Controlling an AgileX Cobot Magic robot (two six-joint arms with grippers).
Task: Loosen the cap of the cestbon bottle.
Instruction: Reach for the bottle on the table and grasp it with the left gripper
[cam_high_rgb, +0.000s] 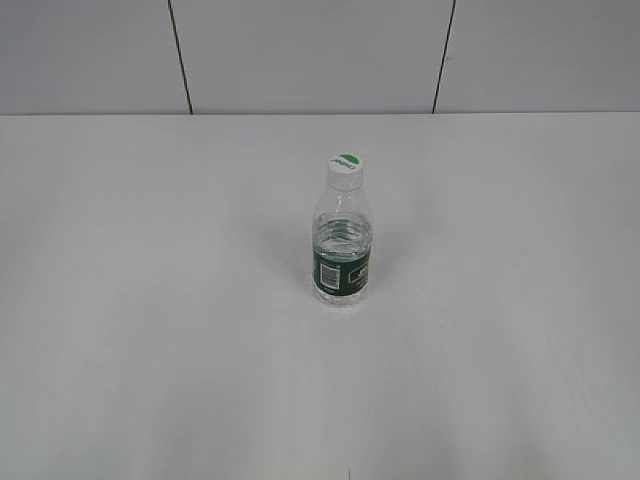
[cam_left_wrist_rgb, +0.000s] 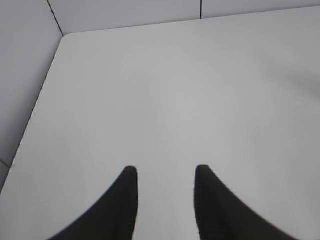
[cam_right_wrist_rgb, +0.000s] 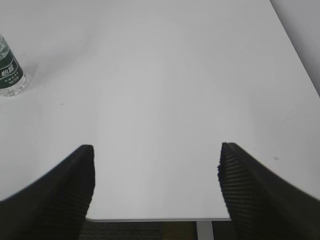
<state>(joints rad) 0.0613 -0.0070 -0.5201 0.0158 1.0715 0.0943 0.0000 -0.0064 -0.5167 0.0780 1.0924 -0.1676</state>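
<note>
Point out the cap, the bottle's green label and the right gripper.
cap (cam_high_rgb: 345, 167), exterior view, on its white-and-green top.
green label (cam_high_rgb: 342, 271), exterior view, on the band's front.
right gripper (cam_right_wrist_rgb: 156, 162), right wrist view, midway between its open fingertips.

cestbon bottle (cam_right_wrist_rgb: 10, 75) label, white characters too blurred to read

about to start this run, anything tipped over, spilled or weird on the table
Nothing stands out. The cestbon bottle stands upright mid-table with its cap on, and no spill shows around it. The left gripper and right gripper are both open and empty, away from the bottle.
</note>
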